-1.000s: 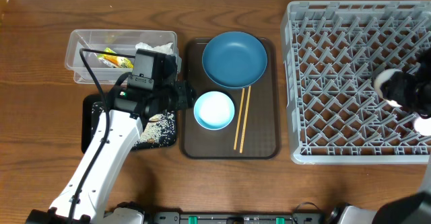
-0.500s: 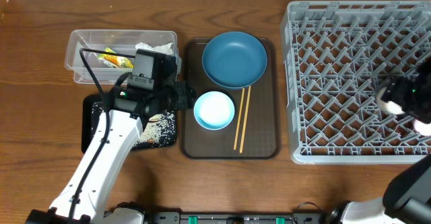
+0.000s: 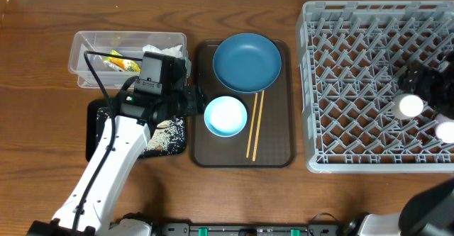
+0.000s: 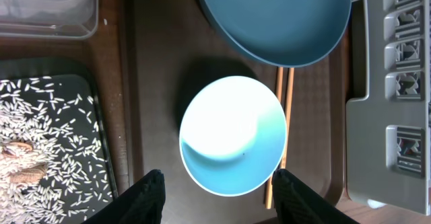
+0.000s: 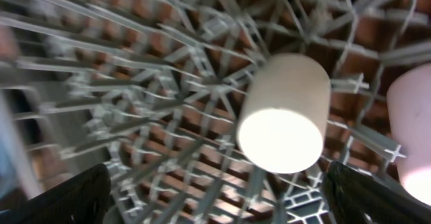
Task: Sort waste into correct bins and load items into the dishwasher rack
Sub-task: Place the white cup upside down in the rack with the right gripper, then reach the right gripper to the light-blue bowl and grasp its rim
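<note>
My left gripper (image 4: 221, 197) is open just short of the white bowl (image 4: 232, 133), with one finger on each side of its near rim; it is also in the overhead view (image 3: 193, 103). The bowl (image 3: 225, 115), the dark-blue plate (image 3: 247, 62) and the wooden chopsticks (image 3: 254, 126) lie on the brown serving tray (image 3: 277, 154). My right gripper (image 5: 229, 204) is open and empty above the grey dishwasher rack (image 3: 355, 87). A pale cup (image 5: 286, 113) stands upside down in the rack, a second cup (image 5: 412, 133) beside it.
The clear tub (image 3: 128, 59) at the back left holds the yellow-green wrapper (image 3: 120, 64) and white tissue (image 3: 170, 50). The black tray (image 3: 96, 122) in front of it holds rice scraps (image 3: 167, 138). My left arm partly covers both.
My right gripper lowered the pale cup into the rack, let go of it and drew back toward the far side. My left arm has not moved.
</note>
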Robot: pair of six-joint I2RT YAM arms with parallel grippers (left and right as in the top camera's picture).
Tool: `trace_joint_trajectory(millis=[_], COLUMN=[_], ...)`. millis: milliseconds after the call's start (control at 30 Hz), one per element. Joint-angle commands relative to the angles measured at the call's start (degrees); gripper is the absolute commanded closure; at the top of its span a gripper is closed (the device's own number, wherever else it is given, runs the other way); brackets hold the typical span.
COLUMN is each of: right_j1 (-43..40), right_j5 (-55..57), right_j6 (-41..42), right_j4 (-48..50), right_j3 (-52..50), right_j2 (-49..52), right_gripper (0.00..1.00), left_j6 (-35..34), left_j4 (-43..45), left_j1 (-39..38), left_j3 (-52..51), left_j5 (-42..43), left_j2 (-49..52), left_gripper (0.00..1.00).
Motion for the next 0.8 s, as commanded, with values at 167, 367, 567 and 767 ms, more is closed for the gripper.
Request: trace_joint_trajectory(millis=[167, 367, 567, 767], right_j1=[12.07, 27.08, 41.92, 51.67], right_j5=[-10.32, -9.25, -3.34, 1.33], right_j6=[-5.73, -3.19, 0.57, 5.51], right_j4=[-5.31, -2.97, 2.89, 5.03], right_j3=[1.49, 1.20, 1.18, 1.18], right_j2=[-4.24, -4.02, -1.81, 4.13], right_gripper=[0.01, 0.01, 0.01, 0.12], left_j6=[-0.17, -5.35, -8.98, -8.94], left_j4=[-4.61, -9.68, -11.54, -13.42], left_j1=[0.22, 1.46, 6.95, 12.11], left_j3=[0.46, 0.46, 0.46, 0.46], left_j5=[-10.23, -17.40, -17.38, -17.38], left_j2=[1.75, 1.79, 1.77, 1.77], left_gripper=[0.46, 0.42, 0.38, 0.36])
